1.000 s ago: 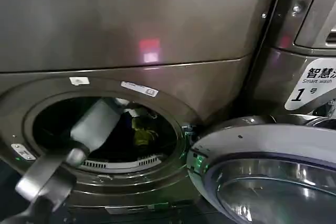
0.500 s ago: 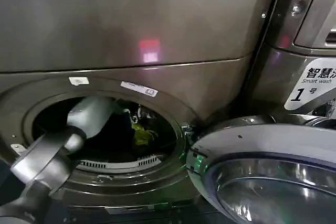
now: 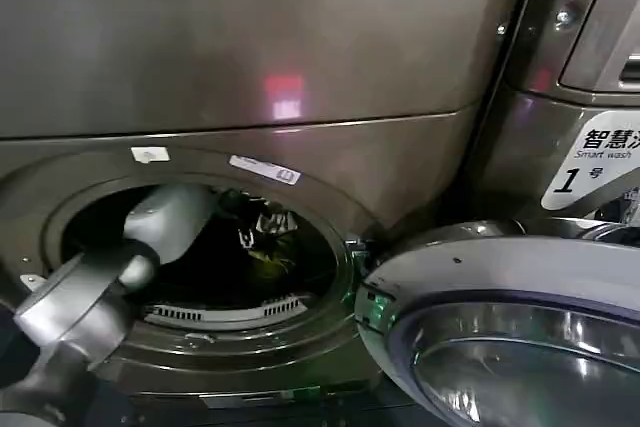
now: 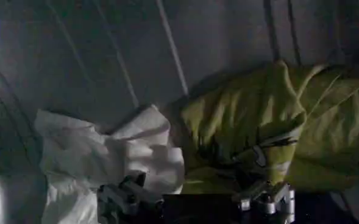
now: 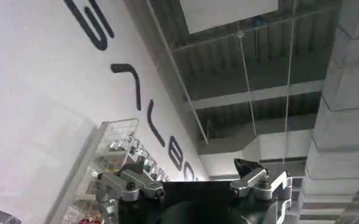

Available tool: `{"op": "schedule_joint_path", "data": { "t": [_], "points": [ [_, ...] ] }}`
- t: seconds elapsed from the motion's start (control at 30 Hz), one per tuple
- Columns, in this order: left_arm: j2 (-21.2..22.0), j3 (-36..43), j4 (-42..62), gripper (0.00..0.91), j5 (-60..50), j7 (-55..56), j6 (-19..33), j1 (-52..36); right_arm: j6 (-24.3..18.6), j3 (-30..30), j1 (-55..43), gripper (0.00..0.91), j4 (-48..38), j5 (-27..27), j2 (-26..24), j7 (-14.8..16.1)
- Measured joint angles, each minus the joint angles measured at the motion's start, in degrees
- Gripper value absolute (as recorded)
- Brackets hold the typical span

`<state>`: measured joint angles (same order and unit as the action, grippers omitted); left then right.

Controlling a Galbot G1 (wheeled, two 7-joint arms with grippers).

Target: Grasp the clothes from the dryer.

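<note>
The left arm reaches through the porthole of the dryer (image 3: 190, 302), whose round glass door (image 3: 510, 332) hangs swung open to the right. Deep in the drum the left gripper (image 3: 262, 227) hangs with its jaws spread wide, holding nothing, right over the clothes (image 4: 185, 143). From the wrist camera the left gripper's two fingertips (image 4: 123, 193) sit at the near edge, with the yellow-green garment (image 4: 277, 131) bunched against the drum wall and the white garment (image 4: 100, 155) crumpled just beside it, the two touching. A dark piece seems to lie under them, but I cannot tell its shape.

To do this well, I'd say the claw should push on into the thickest fold, where white meets yellow-green, and close only once fabric sits between both fingers; pinching a loose edge would likely let it slip.

The right gripper (image 5: 194, 182) is held away, pointing up toward the ceiling, jaws apart and empty
</note>
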<state>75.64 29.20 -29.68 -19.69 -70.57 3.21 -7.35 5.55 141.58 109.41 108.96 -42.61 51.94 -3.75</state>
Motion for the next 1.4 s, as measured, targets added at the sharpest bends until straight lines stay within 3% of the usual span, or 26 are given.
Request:
{"op": "schedule_joint_path", "data": {
  "t": [0.03,0.07,0.1,0.17,1.0,1.4],
  "points": [
    [-0.2,0.2,0.0,0.907,0.3,-0.5,-0.1,-0.3,0.0,0.0,0.0,0.907,0.0,0.0,0.0,0.0],
    [-0.4,0.5,0.0,0.705,0.6,-0.9,-0.2,-0.5,0.0,0.0,0.0,0.907,-0.1,0.0,-0.1,0.0],
    [-0.3,0.7,0.2,0.182,0.6,-1.1,-0.3,-0.6,0.0,-0.1,0.0,0.907,-0.1,0.0,-0.1,0.0],
    [-0.1,0.9,0.7,0.011,1.0,-1.5,-0.6,-0.5,0.0,-0.1,0.0,0.907,-0.1,0.0,0.0,0.0],
    [0.3,-0.8,1.5,0.0,2.7,-1.7,-1.4,3.0,-0.3,0.4,0.1,0.907,-0.8,0.1,0.2,0.0],
    [-1.4,-8.0,-8.1,0.0,10.2,15.4,-8.4,7.4,-0.5,-0.3,-0.6,0.907,-0.8,0.3,0.1,-0.1]
  ]
}}
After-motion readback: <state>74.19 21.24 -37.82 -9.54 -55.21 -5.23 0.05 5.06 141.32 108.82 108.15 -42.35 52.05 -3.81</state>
